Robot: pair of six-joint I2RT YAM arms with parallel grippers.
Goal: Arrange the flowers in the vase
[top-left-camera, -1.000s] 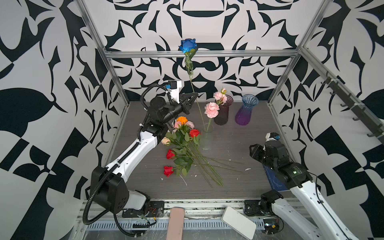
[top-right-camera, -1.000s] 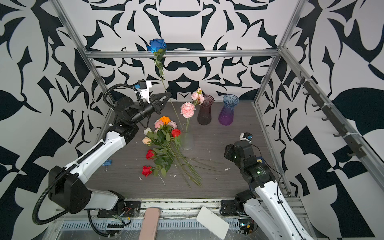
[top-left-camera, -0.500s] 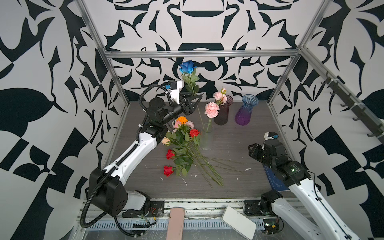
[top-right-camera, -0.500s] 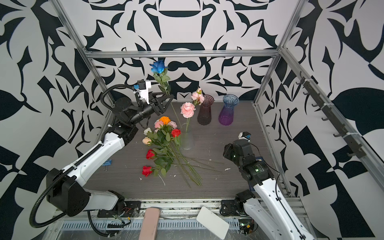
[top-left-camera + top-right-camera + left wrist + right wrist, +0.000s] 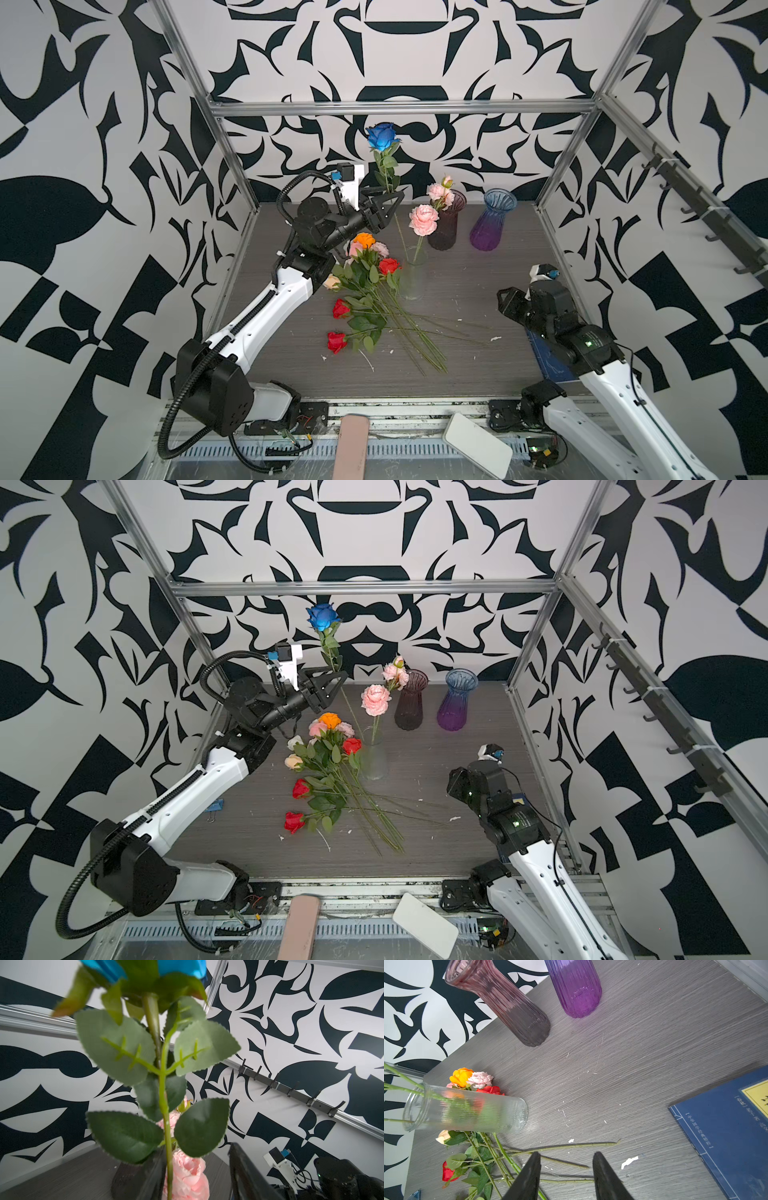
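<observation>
Now blue rose (image 5: 381,136) lower, stem in clear vase (image 5: 411,282) (L end effector (image 5: 395,205) newly wide, R end effector (image 5: 566,1154) wide)

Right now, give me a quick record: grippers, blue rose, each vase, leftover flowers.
left gripper: open, jaws either side of the blue rose stem
right gripper: open, empty, above the table
blue rose: upright, stem down into the clear vase
clear vase: also holds a pink rose
dark vase: empty
purple vase: looks empty
loose flowers: piled on the table beside the clear vase
</observation>
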